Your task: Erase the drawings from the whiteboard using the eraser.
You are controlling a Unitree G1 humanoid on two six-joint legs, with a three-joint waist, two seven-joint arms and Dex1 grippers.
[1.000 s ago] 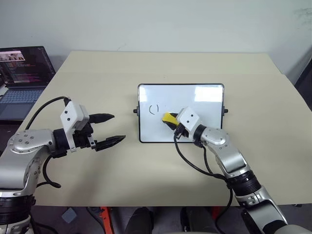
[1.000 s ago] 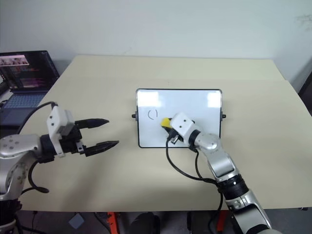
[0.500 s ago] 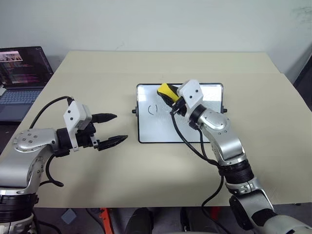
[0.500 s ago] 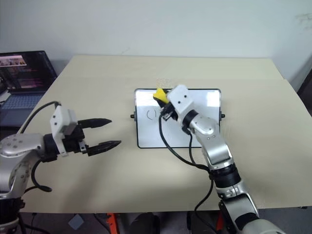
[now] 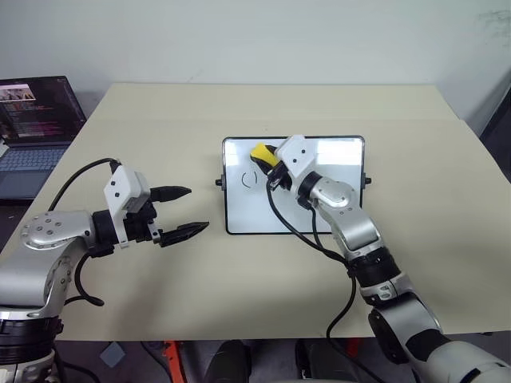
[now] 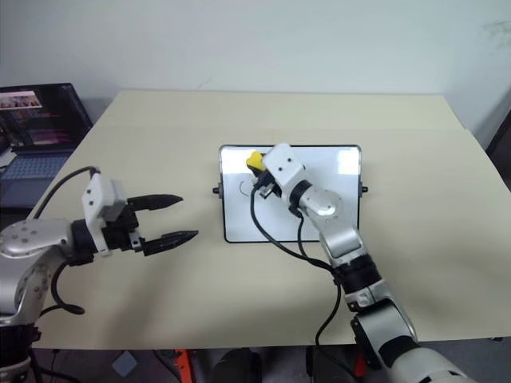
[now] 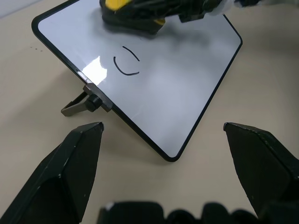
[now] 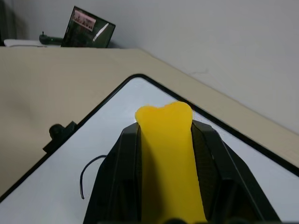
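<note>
yellow eraser (image 5: pixel 263 154) is clamped between the fingers of your right gripper (image 5: pixel 268 159), above the upper left part of the whiteboard (image 5: pixel 335 152) — it looks lifted from the surface, probably to place it for the next wipe. two curved marks of the drawings (image 7: pixel 126 61) are not yet erased, just beside it. your right forearm reaches across the board, gripper about level. your left gripper (image 5: pixel 181 211) hovers beside the board — fingers apart, empty.

Am seeing beige table (image 5: pixel 239 287) carrying whiteboard (image 5: pixel 335 215) near middle, propped tilted on side knobs; laptop (image 5: pixel 36 128) sitting beside table's left edge.
</note>
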